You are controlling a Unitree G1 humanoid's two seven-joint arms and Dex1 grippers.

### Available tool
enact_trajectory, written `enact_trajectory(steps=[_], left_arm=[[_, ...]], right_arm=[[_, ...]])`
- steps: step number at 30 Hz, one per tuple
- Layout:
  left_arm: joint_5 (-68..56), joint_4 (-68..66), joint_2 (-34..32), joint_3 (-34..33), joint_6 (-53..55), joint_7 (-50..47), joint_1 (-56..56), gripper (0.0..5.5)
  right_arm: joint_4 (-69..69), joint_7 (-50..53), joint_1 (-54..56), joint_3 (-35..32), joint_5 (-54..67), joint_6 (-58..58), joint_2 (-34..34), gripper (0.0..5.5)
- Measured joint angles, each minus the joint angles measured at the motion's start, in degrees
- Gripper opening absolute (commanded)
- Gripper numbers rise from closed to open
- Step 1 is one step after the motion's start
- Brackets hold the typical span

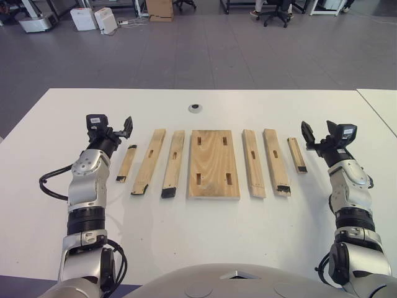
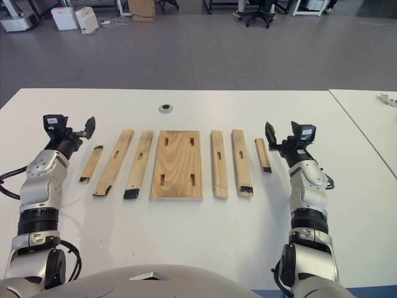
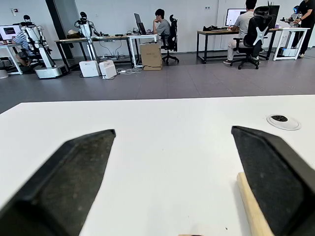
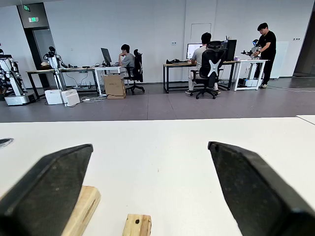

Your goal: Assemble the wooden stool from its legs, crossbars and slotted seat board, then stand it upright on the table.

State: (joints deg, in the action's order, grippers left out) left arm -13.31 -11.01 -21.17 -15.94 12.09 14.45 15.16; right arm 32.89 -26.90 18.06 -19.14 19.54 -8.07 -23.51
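- Table [image 1: 186, 236]: white work surface. All seven wooden parts lie flat on it in one row across the robot's front, probably laid out so each arm can reach its own half.
- Seat board [image 1: 214, 163]: in the middle of the row, flat, with its four slots facing up. Judged the base piece, so it sits between the arms.
- Legs: four long slats, two left of the board [image 1: 149, 161] [image 1: 173, 163] and two right of it [image 1: 253, 162] [image 1: 275, 161]. They run roughly parallel to it and none touch each other. Several have dark near ends.
- Crossbars: two short pieces at the outer ends of the row, left [image 1: 126, 163] and right [image 1: 297, 154], each just beside a gripper.
- Left gripper [image 3: 173, 132]: fingers spread wide with nothing between them, low over the table just outside the left crossbar.
- Right gripper [image 4: 150, 145]: fingers likewise spread and holding nothing, just outside the right crossbar. The mirrored pose looks like a ready stance, and assembly has not begun.
- Slots in the board: the nearest thing to a container here, and no leg is seated in any of them.
- Round grommet [image 1: 195, 108]: set in the tabletop beyond the board, well apart from the parts.
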Motion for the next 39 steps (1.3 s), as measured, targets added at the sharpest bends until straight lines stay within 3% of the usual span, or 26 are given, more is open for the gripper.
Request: enact_trajectory(steps=[11,18,31,35,37,39], left_arm=[[-0.4,5.1,-1.8,0.1,6.3,3.8,-9.3,4.35],[-0.6,9.5,-3.1,1.7,14.5,7.3,-18.2,3.21],[0.6,12.8,-6.0,5.1,15.8,9.2,-20.5,1.29],[7.4,7.6,-9.0,5.7,7.1,5.5,-18.6,1.29],[5.2,10.9,-6.5,5.5,1.4,6.4,-13.1,1.29],[1.3,19.4,-1.1,9.7,-2.3,8.2,-3.8,1.29]], right_arm=[[0.0,0.1,-0.3,0.1,-0.2,0.0,0.0,4.37],[0.0,0.2,-0.4,0.3,-0.9,0.0,0.0,4.37],[-1.3,1.1,-0.6,3.6,-3.1,3.8,0.1,4.37],[-8.9,-0.8,-0.5,5.3,1.1,10.6,3.5,4.37],[-17.5,-2.1,0.8,7.0,9.4,19.7,8.0,4.37],[-27.0,-2.0,5.6,9.5,20.7,30.6,14.3,4.37]])
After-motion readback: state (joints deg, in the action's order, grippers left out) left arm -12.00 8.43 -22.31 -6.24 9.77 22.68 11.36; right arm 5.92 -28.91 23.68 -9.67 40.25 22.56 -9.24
